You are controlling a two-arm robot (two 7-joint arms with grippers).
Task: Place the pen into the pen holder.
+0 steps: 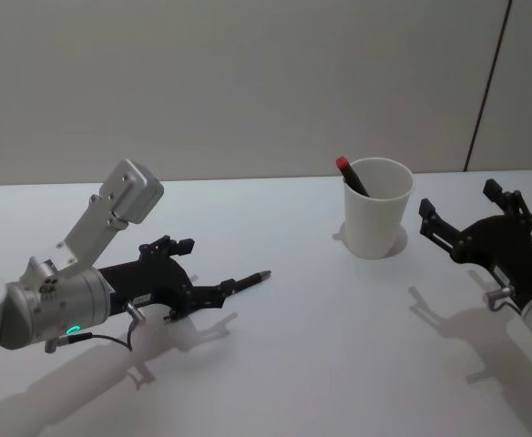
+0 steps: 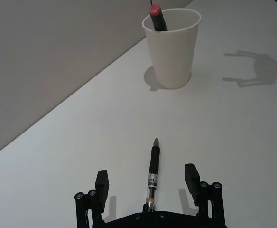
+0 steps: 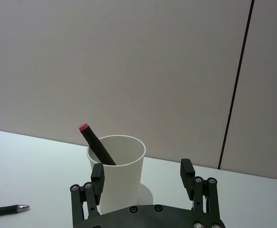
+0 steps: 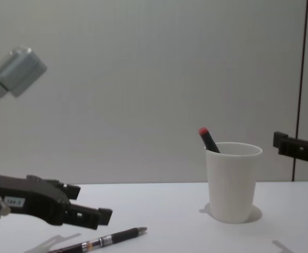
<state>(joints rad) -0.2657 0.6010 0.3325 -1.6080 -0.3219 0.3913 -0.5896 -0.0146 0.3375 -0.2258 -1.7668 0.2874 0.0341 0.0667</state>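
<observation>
Barely begun, judging from the head view: black pen (image 1: 248, 280) flat on the white table (image 1: 321, 364), tip poking out past the left gripper (image 1: 207, 269), jaws spread and clamping nothing; white paper cup (image 1: 375, 223) well apart, already holding a red-capped pen (image 1: 350, 173); right gripper (image 1: 459, 200) just beside the cup, jaws apart, empty. From the left wrist: black pen lying between the open fingers, touching neither, pointing toward the cup. From the right wrist: red-capped pen leaning on the cup's rim, nothing else visible inside. From the chest: black pen on the table, just below the left gripper. Left to do, probably: closing, lifting, carrying over, dropping in.
</observation>
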